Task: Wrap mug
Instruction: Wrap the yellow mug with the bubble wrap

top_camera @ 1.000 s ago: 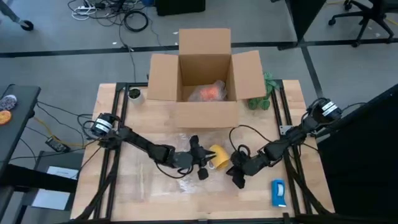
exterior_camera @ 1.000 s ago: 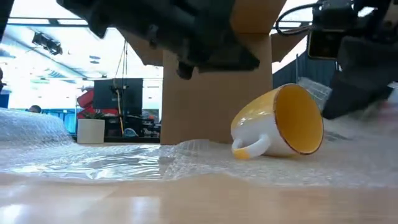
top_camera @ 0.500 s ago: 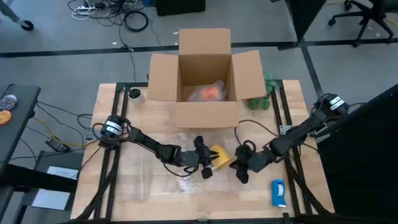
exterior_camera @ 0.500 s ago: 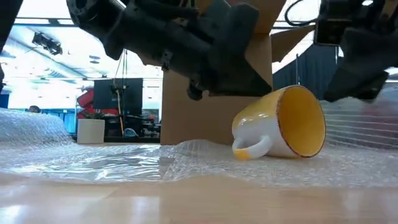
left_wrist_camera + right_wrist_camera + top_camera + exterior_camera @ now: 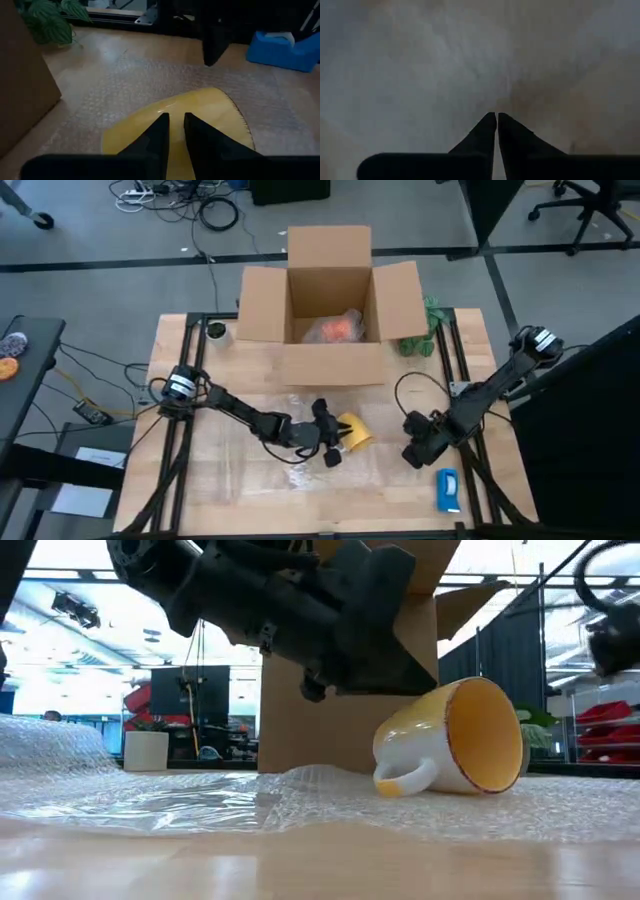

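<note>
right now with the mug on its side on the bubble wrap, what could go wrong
The mug lies tipped on its side on the bubble wrap, so a nudge from the left gripper above it may roll it off. The right gripper sits away toward the blue dispenser, too far to steady it.

The mug [image 5: 455,740] is yellow outside and inside, with a thin dark rim line and a white underside and handle. It lies on clear bubble wrap [image 5: 200,795] with a dotted texture, over the pale wood table [image 5: 230,500]. Behind the mug stands a plain brown cardboard box [image 5: 330,310] holding something orange. Right of the mug lies a blue-and-white object [image 5: 447,489]. Both tools are black.
</note>
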Tool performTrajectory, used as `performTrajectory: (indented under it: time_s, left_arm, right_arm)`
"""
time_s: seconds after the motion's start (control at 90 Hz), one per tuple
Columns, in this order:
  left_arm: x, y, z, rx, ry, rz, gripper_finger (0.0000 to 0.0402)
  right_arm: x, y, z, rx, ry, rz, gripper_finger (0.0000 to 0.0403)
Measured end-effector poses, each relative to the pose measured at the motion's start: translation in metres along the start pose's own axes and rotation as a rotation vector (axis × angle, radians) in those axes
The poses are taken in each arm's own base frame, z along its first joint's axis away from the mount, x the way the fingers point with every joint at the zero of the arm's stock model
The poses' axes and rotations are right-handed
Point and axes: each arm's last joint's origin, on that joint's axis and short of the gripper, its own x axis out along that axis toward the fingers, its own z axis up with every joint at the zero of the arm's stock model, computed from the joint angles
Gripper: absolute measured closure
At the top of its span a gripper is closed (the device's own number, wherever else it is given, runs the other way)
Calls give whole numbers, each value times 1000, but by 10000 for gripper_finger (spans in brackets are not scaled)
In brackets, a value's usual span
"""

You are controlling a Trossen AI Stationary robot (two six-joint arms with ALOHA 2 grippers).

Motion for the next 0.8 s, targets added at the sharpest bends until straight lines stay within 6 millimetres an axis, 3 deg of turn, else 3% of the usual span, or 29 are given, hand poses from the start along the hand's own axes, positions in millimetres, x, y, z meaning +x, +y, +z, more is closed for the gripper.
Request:
performTrajectory:
  time_s: [0.211, 0.489, 0.678, 0.8]
  left_arm:
    - [0, 0, -1, 1, 5, -8, 357]
    - [0, 0, 0, -2, 2, -14, 357]
    - [0, 0, -1, -2, 10, -21, 357]
    - [0, -1, -2, 1, 18, -31, 357]
  right_arm:
    - [22, 17, -7, 18, 37, -49, 403]
    - [-5, 71, 16, -89, -168, 209, 403]
    - [14, 74, 26, -138, -141, 187, 402]
    - [6, 63, 25, -130, -112, 114, 402]
